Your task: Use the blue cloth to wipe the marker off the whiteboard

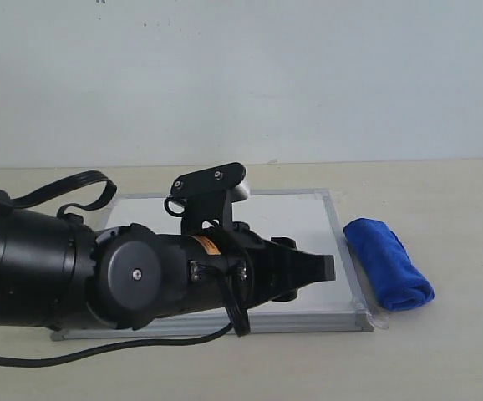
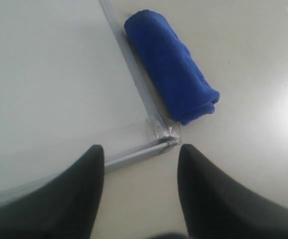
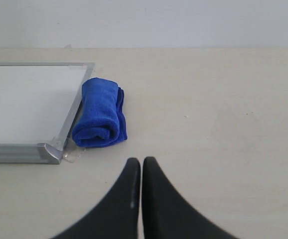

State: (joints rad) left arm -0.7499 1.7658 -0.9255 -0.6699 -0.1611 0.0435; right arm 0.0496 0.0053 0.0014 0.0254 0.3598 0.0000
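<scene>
The whiteboard (image 1: 296,219) lies flat on the table, silver-framed, with my left arm covering much of it. No red marker line shows on the bare parts of the whiteboard (image 2: 49,74) (image 3: 24,99); it is hidden or out of view. The blue cloth (image 1: 388,261) lies rolled on the table along the board's right edge, touching the frame. My left gripper (image 1: 329,267) hovers open over the board's near right corner, a short way from the blue cloth (image 2: 171,64), with nothing in the left gripper (image 2: 140,149). My right gripper (image 3: 142,160) is shut and empty, short of the blue cloth (image 3: 100,113).
The tan table (image 1: 442,351) runs back to a pale wall. A black cable (image 1: 74,188) loops off the left arm over the board's left side. Clear tape (image 3: 73,153) sticks out at the board's near corner.
</scene>
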